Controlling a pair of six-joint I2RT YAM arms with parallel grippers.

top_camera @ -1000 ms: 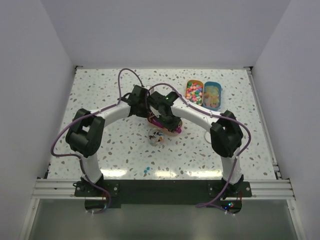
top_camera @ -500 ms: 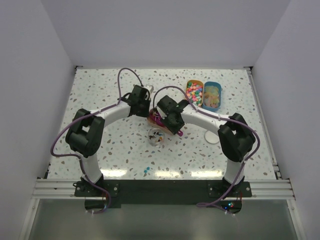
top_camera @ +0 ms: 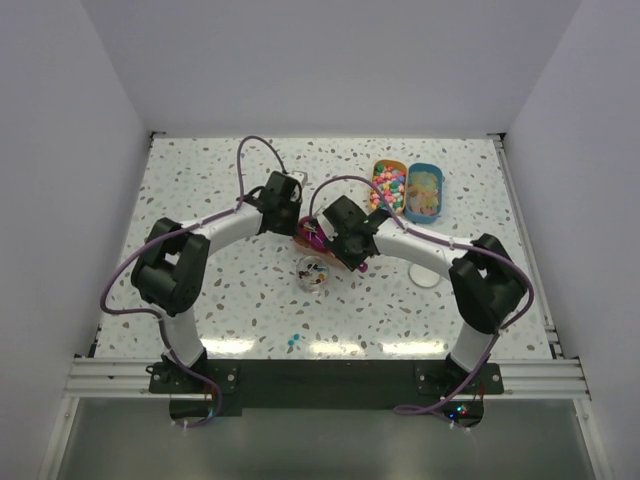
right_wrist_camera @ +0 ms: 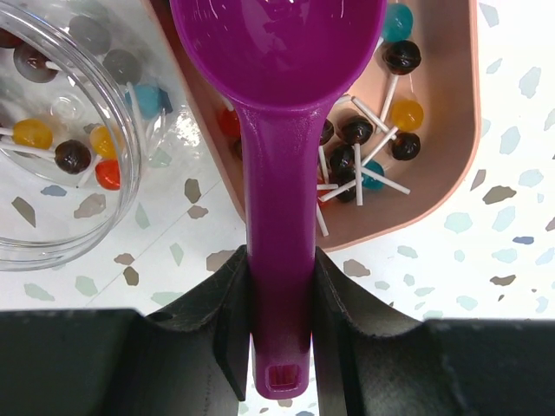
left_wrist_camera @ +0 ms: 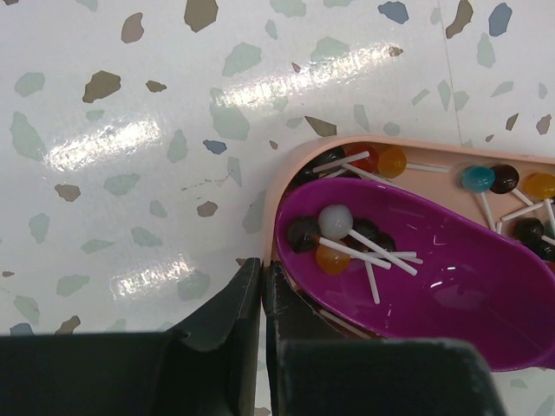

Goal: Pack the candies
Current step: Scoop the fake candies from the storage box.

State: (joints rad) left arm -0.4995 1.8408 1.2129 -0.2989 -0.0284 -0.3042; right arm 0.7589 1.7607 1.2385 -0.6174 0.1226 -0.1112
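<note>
Swung out to the right since a second ago, the right arm's elbow now uncovers a white disc (top_camera: 425, 276) on the speckled surface (top_camera: 220, 170). Left of centre, the left end effector (left_wrist_camera: 263, 276) is pinched narrow on the pink tray's (left_wrist_camera: 279, 198) rim. The candies (left_wrist_camera: 334, 223), tiny dark, red, white and amber balls on sticks, lie in that tray, in the purple scoop (right_wrist_camera: 277, 52) over it, and in the clear jar (right_wrist_camera: 52, 247) just near of it. The right end effector (right_wrist_camera: 279, 269) clamps the scoop's handle. Far right stand an orange tub (top_camera: 388, 185) and a blue tub (top_camera: 425, 190).
</note>
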